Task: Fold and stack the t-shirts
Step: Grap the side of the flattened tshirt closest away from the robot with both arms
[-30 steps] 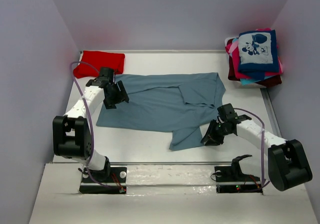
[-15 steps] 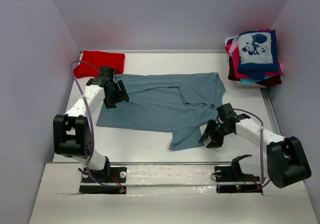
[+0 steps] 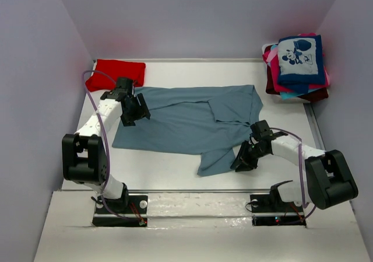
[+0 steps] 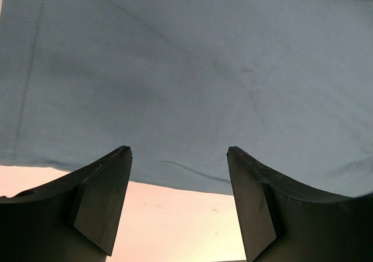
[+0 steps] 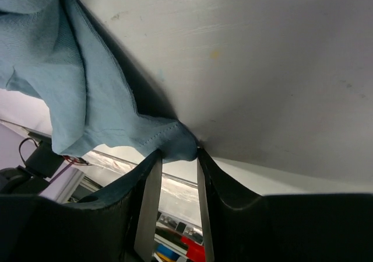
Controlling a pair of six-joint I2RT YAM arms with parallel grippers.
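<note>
Since a moment ago our right gripper (image 3: 242, 159) has slid slightly left, and its fingers now pinch the near sleeve's hem of the grey-blue t-shirt (image 3: 180, 122), which lies spread mid-table. Our left gripper (image 3: 134, 111) hovers, fingers apart, over its left edge. A strip of white table (image 3: 163, 170) separates the near hem from our bases.

No legible words, numbers, brands or labels in any view. Nearest to a sign: a white cartoon-mouse print on the folded navy cotton t-shirt (image 3: 299, 56), topmost on the stack at the far right corner of the white bench (image 3: 175, 168); too small to tell whether any lettering goes with it. Plain cloth and stitched seams only on the spread dusty grey-blue cotton t-shirt (image 3: 180, 122).
</note>
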